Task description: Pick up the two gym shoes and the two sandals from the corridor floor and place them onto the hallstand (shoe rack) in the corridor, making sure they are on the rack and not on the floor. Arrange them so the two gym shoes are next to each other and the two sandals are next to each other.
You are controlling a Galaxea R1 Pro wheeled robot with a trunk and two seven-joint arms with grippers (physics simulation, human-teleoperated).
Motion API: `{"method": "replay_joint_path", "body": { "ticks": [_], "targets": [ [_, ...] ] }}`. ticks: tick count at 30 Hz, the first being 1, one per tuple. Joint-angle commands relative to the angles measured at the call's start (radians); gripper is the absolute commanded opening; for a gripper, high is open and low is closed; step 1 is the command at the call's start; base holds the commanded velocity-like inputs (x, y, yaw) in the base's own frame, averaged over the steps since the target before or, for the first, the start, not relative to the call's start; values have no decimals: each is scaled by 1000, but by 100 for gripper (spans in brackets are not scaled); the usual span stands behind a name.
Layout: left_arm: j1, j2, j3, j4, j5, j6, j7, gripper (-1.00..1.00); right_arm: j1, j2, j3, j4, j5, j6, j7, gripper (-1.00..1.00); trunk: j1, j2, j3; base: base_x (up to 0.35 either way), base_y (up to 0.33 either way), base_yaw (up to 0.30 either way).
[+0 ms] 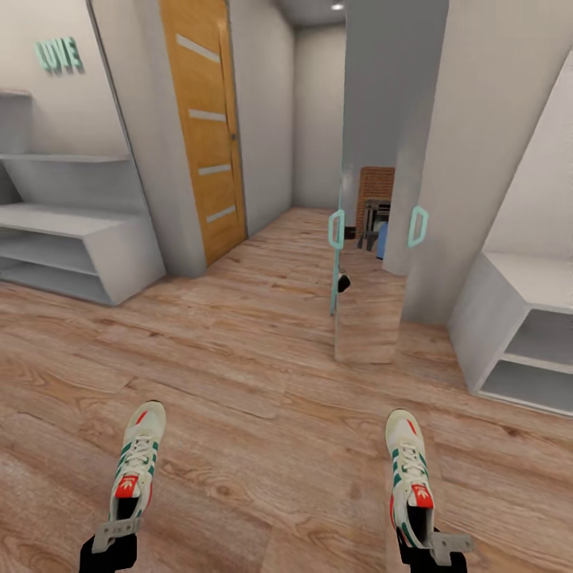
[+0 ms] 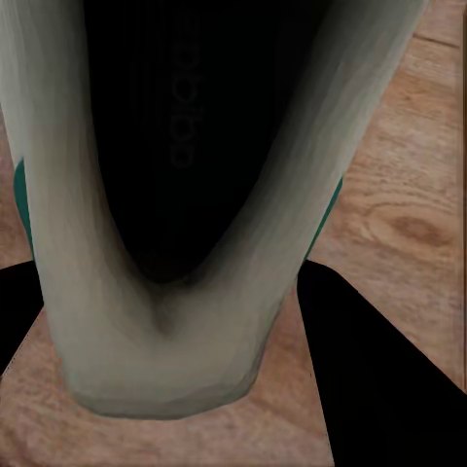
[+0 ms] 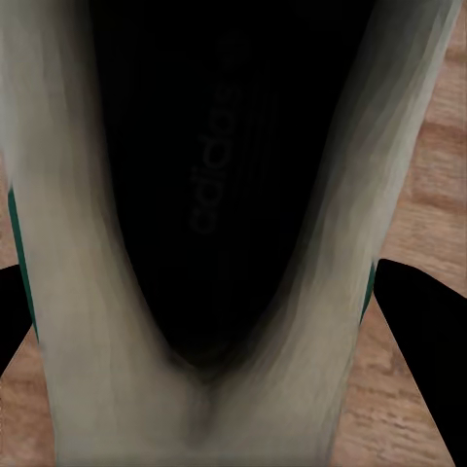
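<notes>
Standing against the left wall, the pale grey hallstand with staggered shelves (image 1: 76,239) waits empty, one unit, well apart from the robot; a second pale grey open-shelved unit (image 1: 521,334) stands at the right. Across the light brown wood-plank corridor floor (image 1: 263,382), two cream-white lace-up gym shoes with green stripes are carried toes forward, likely for transport to the rack. The left gripper (image 1: 111,541) clamps one shoe (image 1: 137,469) at its heel, the right gripper (image 1: 434,551) the other (image 1: 409,477).
</notes>
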Motion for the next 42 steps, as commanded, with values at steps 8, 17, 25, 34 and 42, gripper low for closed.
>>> {"method": "replay_joint_path", "body": {
  "ticks": [8, 17, 25, 34, 42],
  "targets": [
    [-1, -1, 8, 0, -10, -5, -10, -100, 0, 2, -1, 17, -1, -1, -1, -100, -14, 22, 33, 0, 0, 0],
    [-1, -2, 7, 2, -14, -5, -9, -100, 0, 3, 0, 19, -1, -1, -1, -100, -48, 85, 62, 0, 0, 82],
    [-1, -2, 7, 2, -15, -5, -11, -100, 0, 4, 0, 20, -1, -1, -2, -100, -52, 92, 65, 0, 0, 259],
    [-1, -2, 7, 2, -11, -5, -11, -100, 0, 5, 0, 21, 0, -2, -3, -100, -52, 92, 65, 20, 0, 278],
    [-1, -2, 7, 2, -4, -5, -11, -100, 0, 5, 0, 21, 0, -2, -3, -100, -52, 92, 65, 280, 0, 279]
  ]
}}
